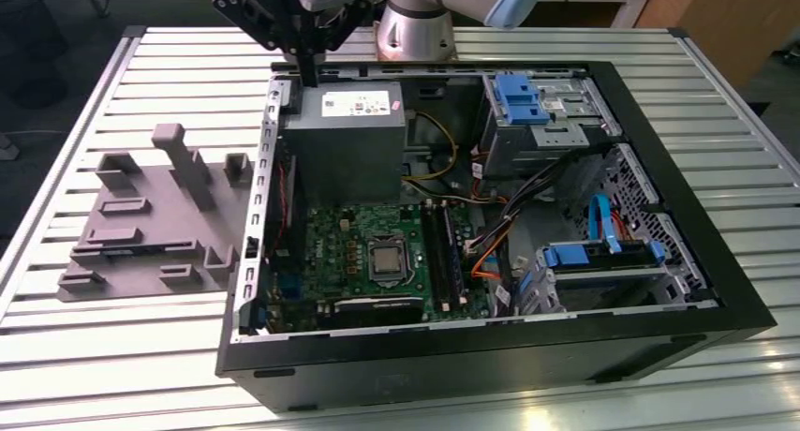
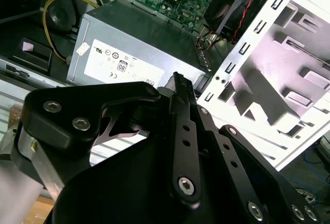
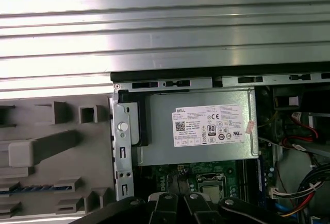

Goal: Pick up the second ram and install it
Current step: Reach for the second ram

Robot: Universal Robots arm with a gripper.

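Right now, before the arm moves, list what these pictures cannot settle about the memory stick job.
Tool: in the second wrist view its own black body blocks the sight, so what it holds, if anything, is hidden.
Memory slots: too small in the exterior view to tell whether a stick is seated.
Blue strip in the grey holder: cut off by the first wrist view's edge; stick or not, unclear.
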